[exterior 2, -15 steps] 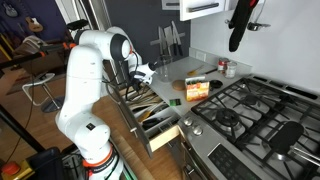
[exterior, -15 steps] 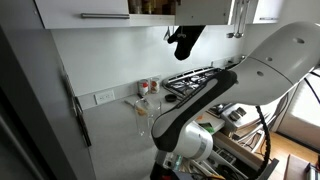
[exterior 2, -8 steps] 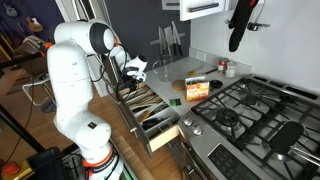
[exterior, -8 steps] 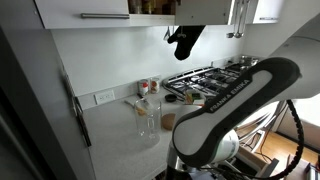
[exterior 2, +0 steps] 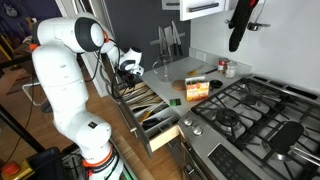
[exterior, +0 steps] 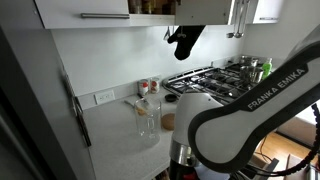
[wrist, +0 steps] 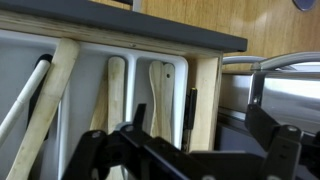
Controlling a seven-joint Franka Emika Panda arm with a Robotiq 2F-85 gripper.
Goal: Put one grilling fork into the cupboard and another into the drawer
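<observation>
My gripper point(exterior 2: 131, 69) hangs above the far end of the open drawer point(exterior 2: 152, 112), beside the counter. In the wrist view the two black fingers point(wrist: 205, 150) stand wide apart with nothing between them. Below them the drawer point(wrist: 205, 90) shows wooden utensils in white compartments, and a slim black-handled tool point(wrist: 192, 105) lies against a wooden divider; I cannot tell if it is a grilling fork. The cupboard point(exterior: 85, 12) with its steel bar handle is at the upper left, its door shut. No grilling fork shows clearly.
The arm point(exterior: 250, 110) fills the right foreground. Jars point(exterior: 148, 88) and a glass point(exterior: 147, 118) stand on the counter. A box point(exterior 2: 196, 89) lies by the gas stove point(exterior 2: 250, 105). A dark mitt point(exterior 2: 240, 25) hangs above it. Knives point(exterior 2: 168, 42) stand behind the counter.
The arm has swung back away from the stove side, and the gripper has risen slightly above the drawer's far end. The drawer stays open.
</observation>
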